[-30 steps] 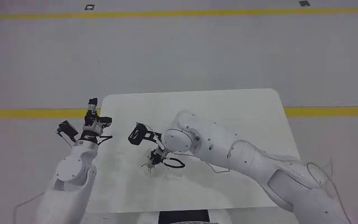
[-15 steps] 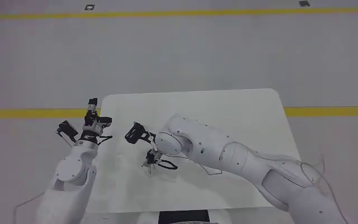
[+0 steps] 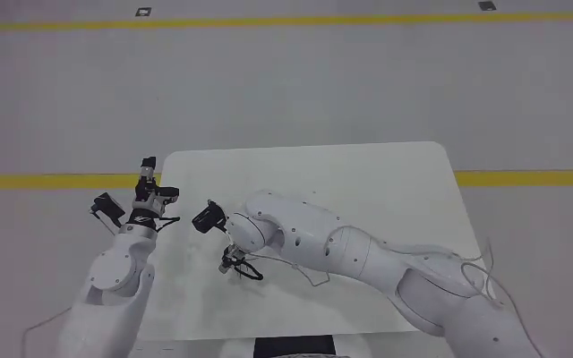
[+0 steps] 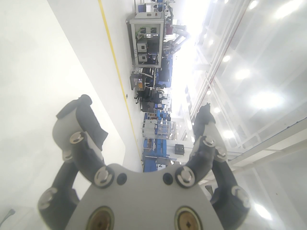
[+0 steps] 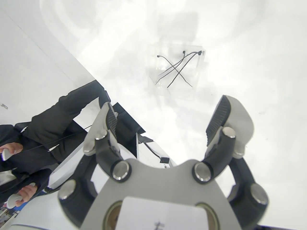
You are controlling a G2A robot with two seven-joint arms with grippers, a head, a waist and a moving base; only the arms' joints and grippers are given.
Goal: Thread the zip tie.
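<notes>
Table [image 3: 376, 179] is white, glossy, rounded corners, standing on a grey floor [image 3: 269, 89]. Yellow floor line [image 3: 510, 177] passes behind the table on both sides; a second one runs farther back.

Four black zip ties [image 5: 178, 69] lie crossed over each other in a clear shallow box [image 5: 156, 51] on the table. No gripper is touching them. Cannot tell which part of the table the box is on.

Right gripper [image 5: 165, 104] is over the table with fingers spread wide and nothing between them; ribbed pads [image 5: 215, 118] are bare. The box sits ahead of it, not touching. In the top view the right gripper [image 3: 235, 266] is over the table's front left part, with the right arm [image 3: 358, 255] lying across the table from the front right.

Left gripper [image 4: 144, 104] is at the table's left edge [image 3: 154, 179], fingers also wide apart and holding nothing, pointing past the table into the room.

Room beyond the table, left wrist view: the yellow line, an open equipment rack [image 4: 146, 41] with boxes and cabling, blue racks behind it, and rows of ceiling lights [image 4: 242, 74].
</notes>
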